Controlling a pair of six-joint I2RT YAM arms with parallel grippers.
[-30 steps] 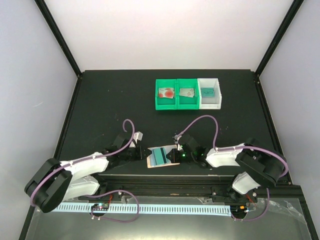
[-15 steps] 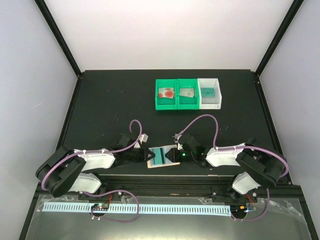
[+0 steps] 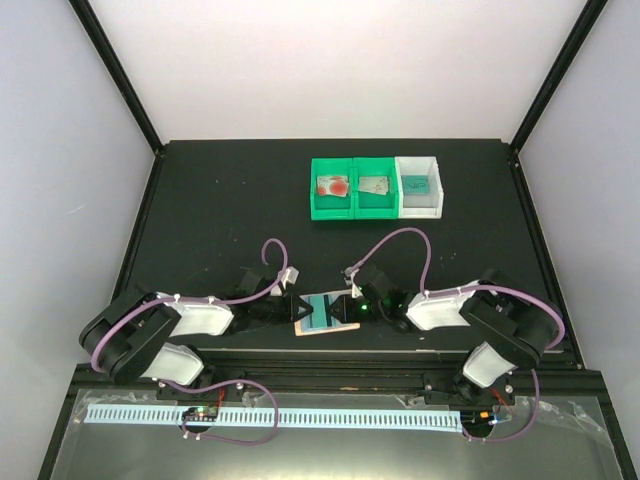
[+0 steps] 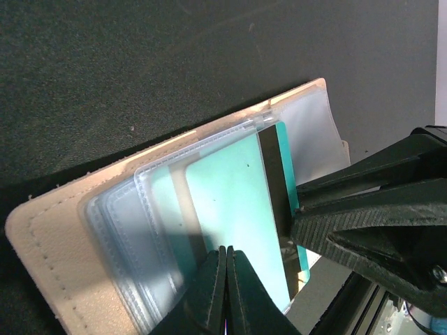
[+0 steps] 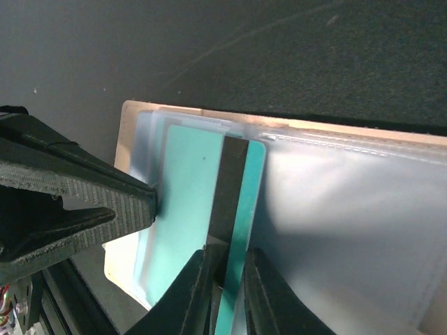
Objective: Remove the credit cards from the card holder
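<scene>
While my clenched left fingers (image 4: 209, 293) pin the card holder (image 4: 56, 230) at nine o'clock, my slightly parted right fingers (image 5: 195, 293) perhaps touch the teal card (image 5: 185, 181); next, slide it toward three o'clock.

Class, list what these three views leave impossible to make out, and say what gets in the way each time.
Top view: the print on the credit cards in the bins is too small to read.
Left wrist view: the teal card's lower end is hidden by the left gripper and right gripper.
Right wrist view: the card holder is cut off by the right edge.
</scene>
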